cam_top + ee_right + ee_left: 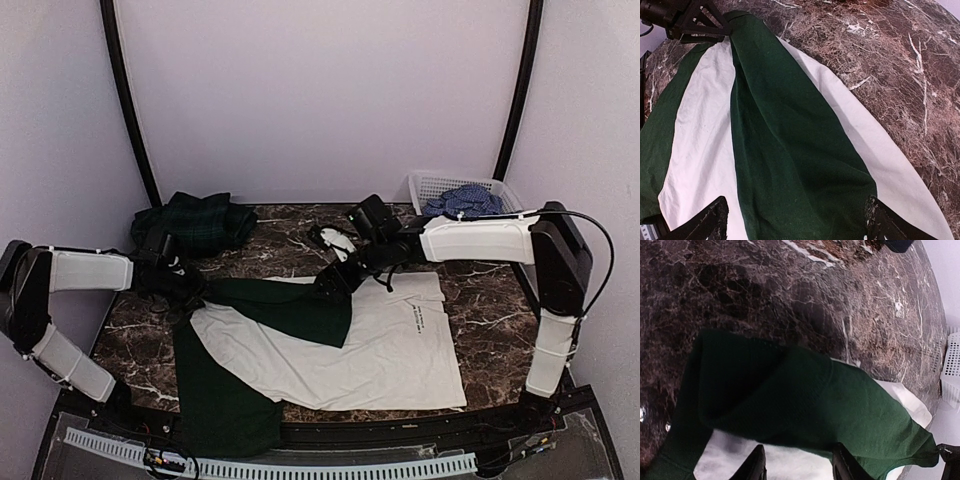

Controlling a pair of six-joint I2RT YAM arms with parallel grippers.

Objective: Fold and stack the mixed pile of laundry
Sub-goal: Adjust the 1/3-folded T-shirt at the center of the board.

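You have the white garment (380,340) spread flat across the middle of the counter (490,300). One green sleeve (290,305) is folded in over its body, running from the left shoulder toward the centre. The other green sleeve (220,400) runs down the left side and drapes over the near edge of the counter.

Your left pincer (180,290) sits low at the left shoulder, where the folded sleeve starts. In the left wrist view its fingers stand apart over white and green cloth. You cannot tell from any view whether they touch the fabric.

Your right pincer (335,280) is at the far end of that folded sleeve, near the garment's back edge. Its fingers are spread wide with nothing clamped, and the sleeve lies on the garment below them.

The dark green plaid garment (195,222) lies bunched at the back left of the counter, well apart from the white one. The blue-and-white check shirt (462,202) is heaped inside the basket (430,183) at the back right corner.
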